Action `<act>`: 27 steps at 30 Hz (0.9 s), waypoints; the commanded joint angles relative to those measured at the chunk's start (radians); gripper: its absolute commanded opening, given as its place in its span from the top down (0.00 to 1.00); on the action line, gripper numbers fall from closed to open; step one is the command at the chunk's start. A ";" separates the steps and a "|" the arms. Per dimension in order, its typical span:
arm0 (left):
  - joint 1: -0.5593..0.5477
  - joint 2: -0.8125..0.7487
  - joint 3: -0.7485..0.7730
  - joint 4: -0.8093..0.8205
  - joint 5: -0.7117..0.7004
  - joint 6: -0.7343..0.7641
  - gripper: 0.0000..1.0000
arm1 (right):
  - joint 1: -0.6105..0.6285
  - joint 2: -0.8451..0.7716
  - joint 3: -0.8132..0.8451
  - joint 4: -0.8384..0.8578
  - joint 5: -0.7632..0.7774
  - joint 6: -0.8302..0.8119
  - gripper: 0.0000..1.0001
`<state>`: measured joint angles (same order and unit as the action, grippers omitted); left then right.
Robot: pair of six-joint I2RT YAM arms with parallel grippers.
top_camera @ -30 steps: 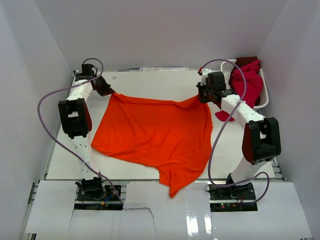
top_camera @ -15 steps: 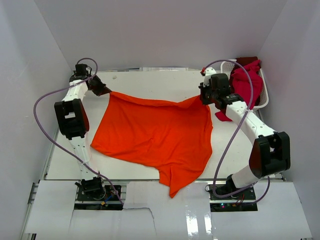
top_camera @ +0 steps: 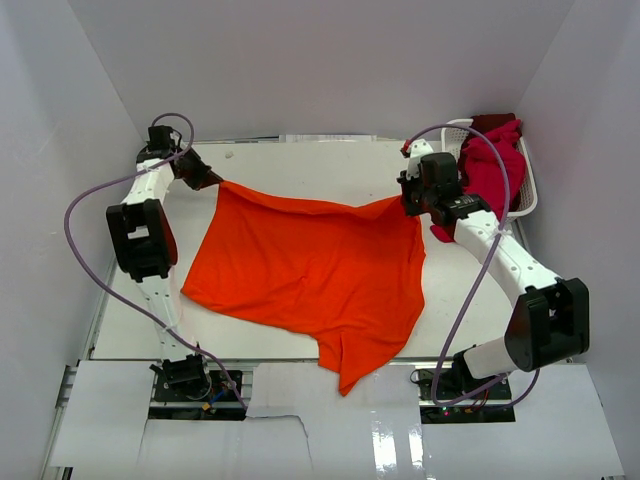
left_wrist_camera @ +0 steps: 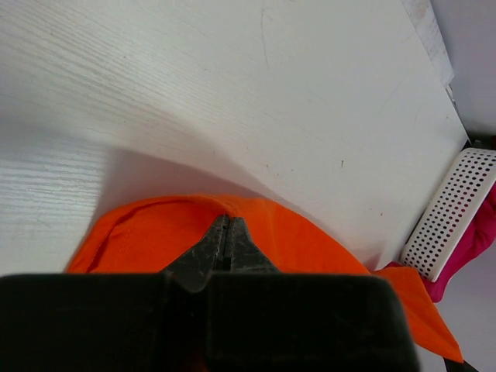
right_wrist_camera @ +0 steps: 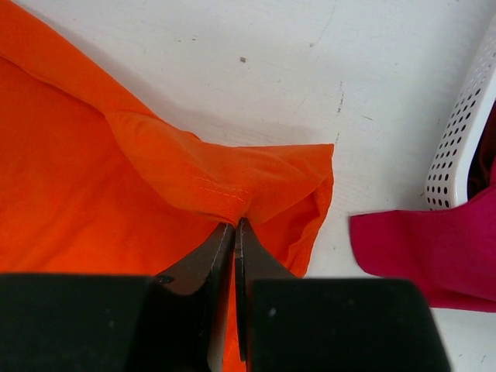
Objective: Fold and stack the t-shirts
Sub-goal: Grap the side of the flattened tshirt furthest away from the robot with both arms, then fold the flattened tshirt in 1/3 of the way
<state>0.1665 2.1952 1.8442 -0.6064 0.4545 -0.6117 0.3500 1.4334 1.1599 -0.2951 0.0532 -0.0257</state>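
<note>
Clamps orange shirt point(top_camera: 310, 270) corners in left pincer point(top_camera: 216, 184) and right pincer point(top_camera: 406, 202); just right of latter, basket point(right_wrist_camera: 457, 124) of magenta shirts point(top_camera: 492, 168).

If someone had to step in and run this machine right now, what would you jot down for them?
The left gripper is shut on the orange t-shirt at its far left corner.
The right gripper is shut on its far right corner.
The shirt lies spread on the table.
The crimson t-shirts are heaped in the white basket, one spilling out.
Done: no fold yet.
Left: fold each shirt, then stack.
</note>
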 commanded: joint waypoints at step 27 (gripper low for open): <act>0.034 -0.204 -0.129 0.030 0.049 0.004 1.00 | 0.089 -0.188 -0.135 -0.055 0.100 0.076 0.92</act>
<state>0.1947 2.0941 1.7245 -0.5980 0.4828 -0.6163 0.4255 1.2793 1.0321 -0.3519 0.1230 0.0296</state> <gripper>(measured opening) 0.018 0.080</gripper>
